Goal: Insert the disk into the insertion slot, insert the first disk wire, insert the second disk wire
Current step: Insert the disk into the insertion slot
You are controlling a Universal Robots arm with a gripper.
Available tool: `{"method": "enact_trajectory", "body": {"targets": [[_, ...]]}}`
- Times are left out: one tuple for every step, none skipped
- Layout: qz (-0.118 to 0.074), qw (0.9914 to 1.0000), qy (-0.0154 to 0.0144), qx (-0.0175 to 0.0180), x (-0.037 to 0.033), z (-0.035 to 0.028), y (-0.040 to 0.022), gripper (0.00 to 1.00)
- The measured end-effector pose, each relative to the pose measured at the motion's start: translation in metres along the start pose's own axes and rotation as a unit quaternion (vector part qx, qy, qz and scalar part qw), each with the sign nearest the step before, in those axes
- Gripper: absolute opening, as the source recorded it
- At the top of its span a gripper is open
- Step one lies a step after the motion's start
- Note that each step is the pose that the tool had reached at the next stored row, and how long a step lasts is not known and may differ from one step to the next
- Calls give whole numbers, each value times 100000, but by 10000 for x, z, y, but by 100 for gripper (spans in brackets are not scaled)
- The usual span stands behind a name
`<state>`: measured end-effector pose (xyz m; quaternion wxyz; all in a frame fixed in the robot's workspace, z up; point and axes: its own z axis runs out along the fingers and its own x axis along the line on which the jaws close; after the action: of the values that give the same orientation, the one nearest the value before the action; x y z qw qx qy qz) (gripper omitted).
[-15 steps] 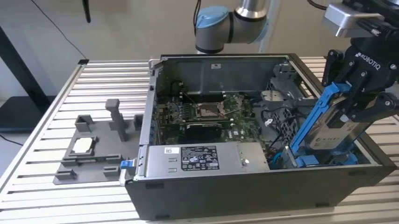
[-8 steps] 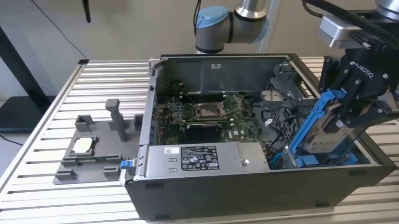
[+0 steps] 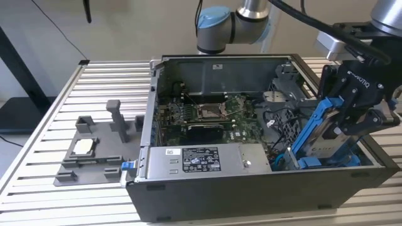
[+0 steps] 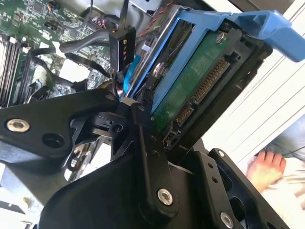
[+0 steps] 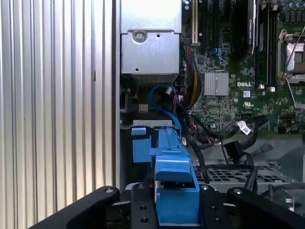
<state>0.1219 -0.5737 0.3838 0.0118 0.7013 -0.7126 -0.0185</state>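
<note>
My gripper (image 3: 355, 125) is shut on the disk (image 3: 325, 137), a silver-grey drive in a bright blue carrier. It holds the disk steeply tilted over the front corner of the open computer case, on the exterior view's right. The disk's lower end sits at the insertion slot (image 3: 312, 163), a dark bay with blue fittings. In the second wrist view the disk's green circuit side (image 4: 190, 86) and connector pins lie between the black fingers (image 4: 143, 138). The first wrist view has the blue carrier (image 5: 175, 186) between the fingers, with the slot (image 5: 142, 143) beyond. Loose black disk wires (image 5: 233, 149) lie beside the bay.
A grey power-supply box (image 3: 201, 160) fills the case's front, with the motherboard (image 3: 207, 113) behind it. On the slatted table (image 3: 107, 84), a grey fixture (image 3: 94, 150) stands on the exterior view's left. A person's hand (image 4: 264, 169) rests outside the case.
</note>
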Motion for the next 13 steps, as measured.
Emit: {"method": "enact_trajectory", "body": {"targets": [[-1,100000,2,-1,0,17,-1,33],[-1,100000,-7,-1,0,35,-2,33],[-2,100000,-5,-3,1,53,-3,33],[-8,100000,-5,-33,1,63,-3,33],[-11,100000,2,-61,0,67,-3,33],[-20,100000,10,-108,0,70,-4,33],[-19,100000,3,-138,1,78,-4,33],[-21,100000,-11,-144,1,91,-5,33],[-21,100000,-6,-146,1,104,-5,33],[-19,100000,2,-146,1,120,-6,33],[-20,100000,-1,-147,2,138,-7,33],[-20,100000,0,-146,2,150,-7,33],[-18,100000,4,-145,2,151,-7,33]]}}
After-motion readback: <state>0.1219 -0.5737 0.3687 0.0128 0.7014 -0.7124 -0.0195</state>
